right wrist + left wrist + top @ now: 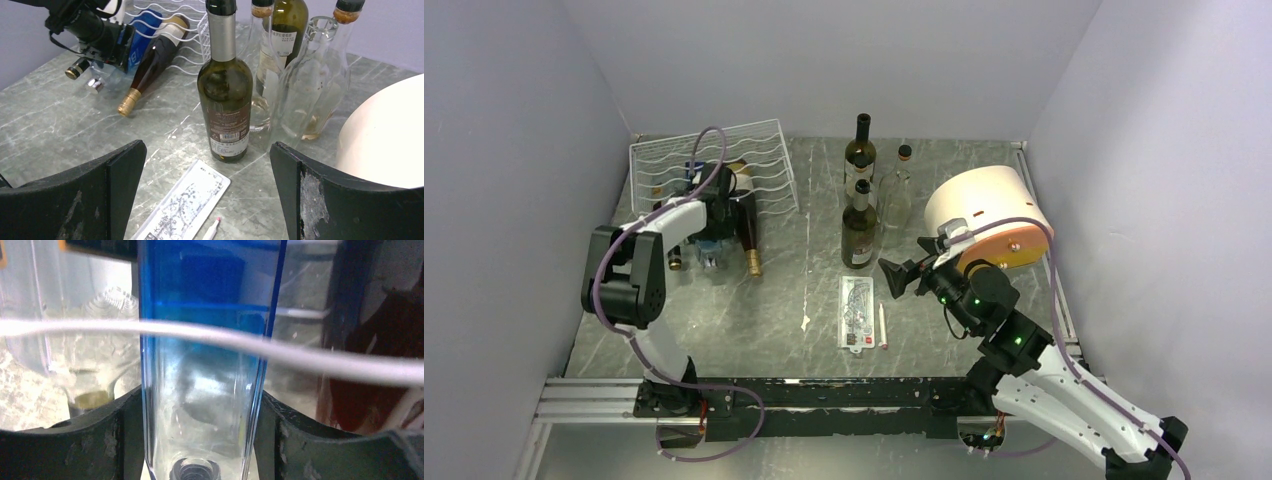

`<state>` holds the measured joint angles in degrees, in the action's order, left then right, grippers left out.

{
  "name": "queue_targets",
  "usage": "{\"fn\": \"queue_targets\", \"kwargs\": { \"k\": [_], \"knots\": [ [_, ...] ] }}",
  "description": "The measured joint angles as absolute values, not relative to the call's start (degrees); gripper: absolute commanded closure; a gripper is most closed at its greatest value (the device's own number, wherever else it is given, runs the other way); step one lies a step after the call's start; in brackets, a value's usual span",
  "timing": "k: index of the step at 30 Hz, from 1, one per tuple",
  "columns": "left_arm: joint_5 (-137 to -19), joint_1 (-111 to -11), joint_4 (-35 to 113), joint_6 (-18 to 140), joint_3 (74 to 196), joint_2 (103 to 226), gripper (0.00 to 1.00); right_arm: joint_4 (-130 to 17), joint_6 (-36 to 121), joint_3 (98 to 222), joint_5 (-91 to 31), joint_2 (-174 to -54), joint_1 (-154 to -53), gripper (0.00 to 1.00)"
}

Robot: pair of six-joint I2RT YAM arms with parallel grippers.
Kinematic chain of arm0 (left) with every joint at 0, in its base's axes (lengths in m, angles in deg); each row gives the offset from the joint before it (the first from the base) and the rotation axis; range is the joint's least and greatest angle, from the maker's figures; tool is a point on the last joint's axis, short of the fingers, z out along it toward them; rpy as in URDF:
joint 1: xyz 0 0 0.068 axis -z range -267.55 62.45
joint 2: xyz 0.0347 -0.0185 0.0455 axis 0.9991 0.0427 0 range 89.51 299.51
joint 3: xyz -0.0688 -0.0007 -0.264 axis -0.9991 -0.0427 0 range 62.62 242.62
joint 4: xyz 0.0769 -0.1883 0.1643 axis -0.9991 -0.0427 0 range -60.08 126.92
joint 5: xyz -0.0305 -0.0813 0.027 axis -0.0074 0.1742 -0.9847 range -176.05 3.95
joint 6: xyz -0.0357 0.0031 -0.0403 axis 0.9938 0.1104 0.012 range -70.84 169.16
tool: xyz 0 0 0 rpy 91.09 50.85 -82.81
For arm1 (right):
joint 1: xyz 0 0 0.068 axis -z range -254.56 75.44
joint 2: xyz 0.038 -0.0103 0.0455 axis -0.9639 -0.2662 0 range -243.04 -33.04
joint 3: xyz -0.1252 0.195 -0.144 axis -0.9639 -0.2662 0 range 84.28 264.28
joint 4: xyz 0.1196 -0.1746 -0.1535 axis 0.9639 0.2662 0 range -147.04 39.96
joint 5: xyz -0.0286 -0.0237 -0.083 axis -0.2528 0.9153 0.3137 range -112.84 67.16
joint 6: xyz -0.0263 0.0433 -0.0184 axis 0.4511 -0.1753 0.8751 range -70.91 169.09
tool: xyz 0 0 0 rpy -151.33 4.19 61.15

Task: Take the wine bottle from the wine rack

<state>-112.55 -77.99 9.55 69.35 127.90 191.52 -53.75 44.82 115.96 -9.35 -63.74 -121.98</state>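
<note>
The white wire wine rack (754,160) stands at the back left and also shows in the right wrist view (195,55). Three bottles lie on it with their necks toward me. One is a clear wine bottle with a blue label (711,247), one a dark bottle with a gold foil neck (749,240), and one has a dark cap (674,262). My left gripper (714,222) is closing on the clear blue-label bottle (200,390), fingers (122,430) on both sides. A white rack rung (310,355) crosses in front. My right gripper (894,277) is open and empty (206,147).
Several bottles stand mid-table, the nearest a dark green one (859,228) (225,100), with clear ones (894,195) behind. A printed card (856,312) and a pen (882,325) lie in front. A white and orange round object (989,215) sits at right.
</note>
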Motion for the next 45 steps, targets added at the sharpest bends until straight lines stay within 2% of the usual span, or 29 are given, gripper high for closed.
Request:
{"fn": "queue_targets", "kwargs": {
  "k": [10,21,25,31,37,41,45],
  "knots": [
    [-104.75,-77.92,8.37,74.70,116.56,177.25,0.38,-53.73,44.86,115.96,-9.37,-65.62,-121.98,0.00],
    [-94.67,-77.97,-2.65,82.14,110.74,156.84,0.57,-53.95,45.69,115.99,-10.81,-67.79,-121.98,0.00],
    [-91.76,-78.03,-7.48,83.73,110.63,150.34,0.61,-54.24,46.89,116.12,-14.68,-70.58,-121.98,0.00],
    [-87.50,-78.03,-14.85,85.00,110.54,142.96,0.72,-56.86,49.03,116.60,-25.34,-73.16,-122.64,0.00],
    [-84.29,-78.03,-19.31,84.67,110.54,139.22,0.75,-61.27,53.67,118.83,-32.08,-77.32,-131.25,0.00],
    [-82.65,-78.03,-22.30,83.62,110.54,136.47,0.76,-63.74,58.87,122.67,-32.38,-85.84,-139.81,0.00],
    [-81.16,-78.05,-24.83,82.20,110.59,134.45,0.77,-67.09,63.85,126.13,-34.61,-97.01,-142.20,0.00]
  ]
}}
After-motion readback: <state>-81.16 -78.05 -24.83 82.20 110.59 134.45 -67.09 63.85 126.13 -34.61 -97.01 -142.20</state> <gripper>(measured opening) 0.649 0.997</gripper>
